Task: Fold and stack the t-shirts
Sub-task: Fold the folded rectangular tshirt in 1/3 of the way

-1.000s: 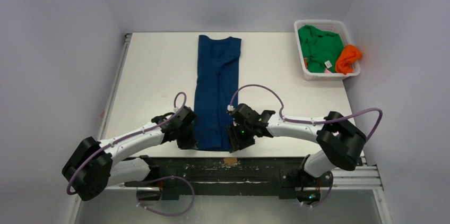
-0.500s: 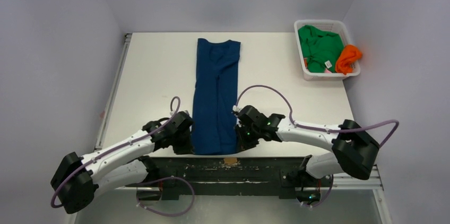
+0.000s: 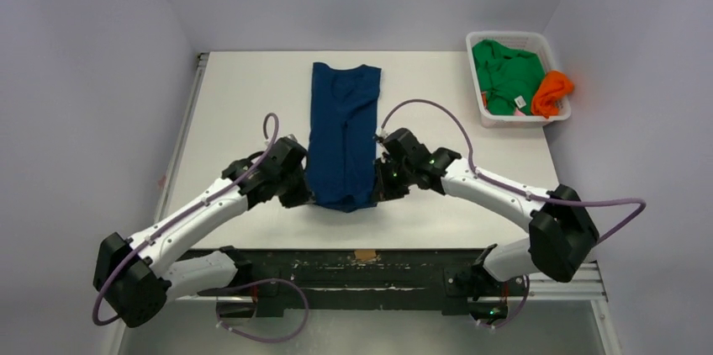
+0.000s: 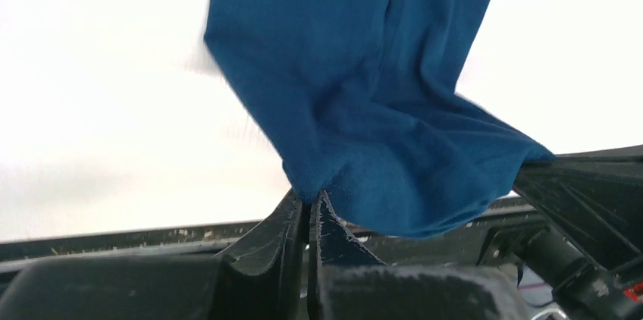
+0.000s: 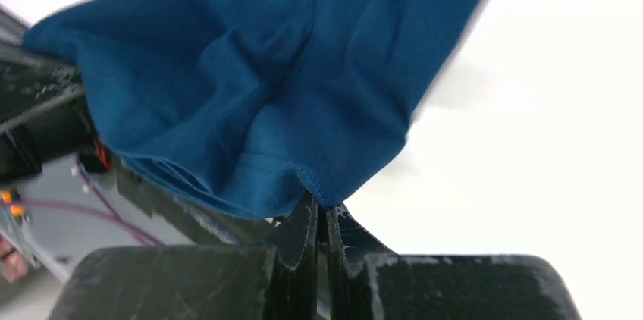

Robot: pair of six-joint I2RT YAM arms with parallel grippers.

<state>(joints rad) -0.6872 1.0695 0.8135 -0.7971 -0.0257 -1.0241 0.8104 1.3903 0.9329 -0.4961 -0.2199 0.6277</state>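
The dark blue t-shirt [image 3: 343,128] lies as a long narrow strip down the middle of the white table, plain side up, its near hem lifted. My left gripper [image 3: 308,196] is shut on the hem's left corner, which shows in the left wrist view [image 4: 309,197]. My right gripper [image 3: 378,193] is shut on the hem's right corner, which shows in the right wrist view [image 5: 324,205]. The cloth [image 4: 356,92] hangs slack between the two grippers [image 5: 265,70]. The bright green t-shirt [image 3: 504,76] and the orange t-shirt [image 3: 551,92] lie crumpled in the basket.
The white lattice basket [image 3: 483,111] stands at the table's far right corner. The table's near edge has a black rail [image 3: 370,256] with the arm bases. Grey walls close in on the left, back and right.
Both grippers have lifted the shirt's near hem off the table's front edge and carried it away from the arm bases, toward the far side. The strip now looks shorter.
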